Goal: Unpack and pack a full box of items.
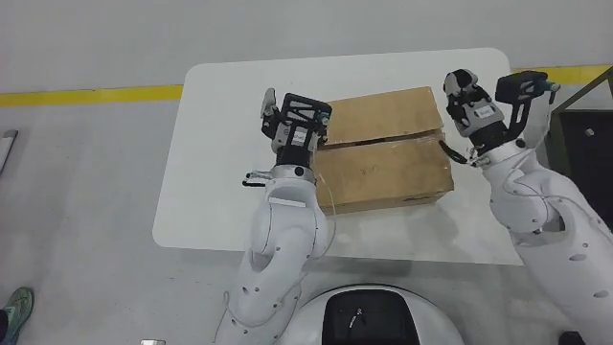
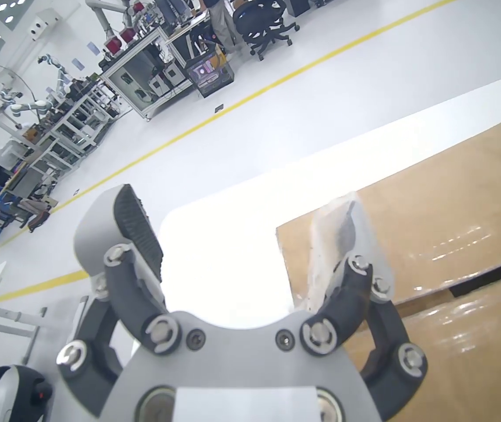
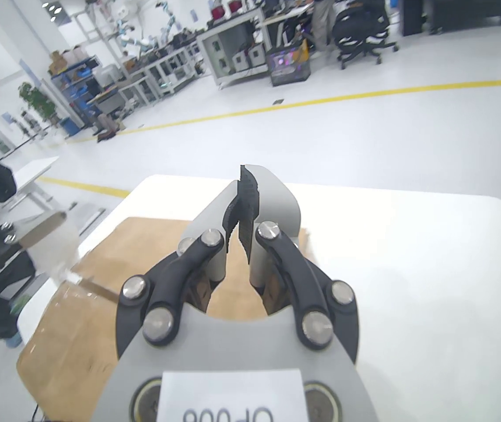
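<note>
A brown cardboard box lies in the middle of the white table, its two top flaps down with a dark seam between them. My left gripper hovers open at the box's left end. One of its fingers is over bare table; the other finger is over the box's corner, with a piece of clear tape clinging to it. My right gripper is shut with nothing in it, raised just past the box's right end; its fingertips press together above the box's edge.
Bare tabletop runs around the box on all sides, widest at the left and then the right. A yellow floor line passes behind the table. A dark cabinet stands off the table's right side.
</note>
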Robot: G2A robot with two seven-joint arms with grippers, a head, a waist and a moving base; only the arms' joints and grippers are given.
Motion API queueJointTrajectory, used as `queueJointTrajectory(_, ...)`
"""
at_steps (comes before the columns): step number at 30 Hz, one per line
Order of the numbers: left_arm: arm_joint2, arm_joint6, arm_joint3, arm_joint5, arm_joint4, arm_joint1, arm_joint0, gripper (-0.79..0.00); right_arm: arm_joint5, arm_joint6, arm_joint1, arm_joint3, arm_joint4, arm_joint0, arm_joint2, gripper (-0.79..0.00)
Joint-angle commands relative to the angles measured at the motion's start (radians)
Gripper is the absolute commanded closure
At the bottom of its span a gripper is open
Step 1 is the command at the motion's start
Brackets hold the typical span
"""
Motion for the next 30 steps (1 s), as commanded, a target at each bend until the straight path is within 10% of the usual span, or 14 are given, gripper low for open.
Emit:
queueJointTrajectory(1,0.018,-0.001,0.006,-0.012,0.0,-0.005,-0.013,-0.785,0.012,-0.01,0.002,0.017,0.013,-0.025,0.049,0.0)
queueJointTrajectory(30,0.324,0.023,0.214,-0.066,-0.023,-0.119,-0.187,-0.785,0.028,-0.107,-0.015,0.004,0.109,-0.21,0.192,0.0)
